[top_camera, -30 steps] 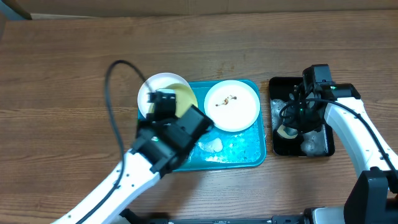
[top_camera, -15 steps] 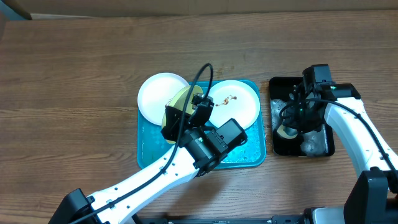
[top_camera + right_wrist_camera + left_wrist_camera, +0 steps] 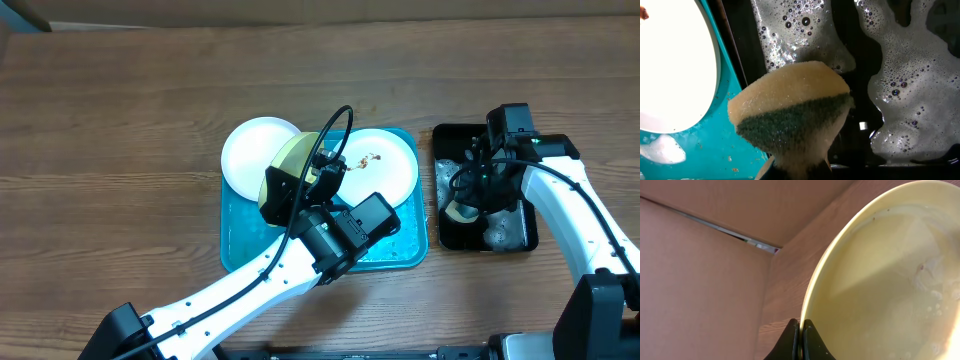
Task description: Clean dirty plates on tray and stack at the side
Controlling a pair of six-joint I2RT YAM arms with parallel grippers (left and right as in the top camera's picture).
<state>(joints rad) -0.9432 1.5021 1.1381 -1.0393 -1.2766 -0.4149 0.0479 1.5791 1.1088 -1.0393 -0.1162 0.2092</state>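
Over tray [image 3: 400, 250] centre: left gripper [image 3: 801, 328] clamped on yellow-green plate [image 3: 880, 280]; right gripper [image 3: 799, 164] pinching sponge [image 3: 790, 110]. White plate [image 3: 390, 175], 2 o'clock, smeared; none stacked.

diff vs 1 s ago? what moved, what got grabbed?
Left arm swung right across the turquoise tray; the left pincer, shut on the rim of the yellow-green plate, tilted it in the air. Unchanged: right pincer holding the sponge over the black tray, smeared white plate on the tray.
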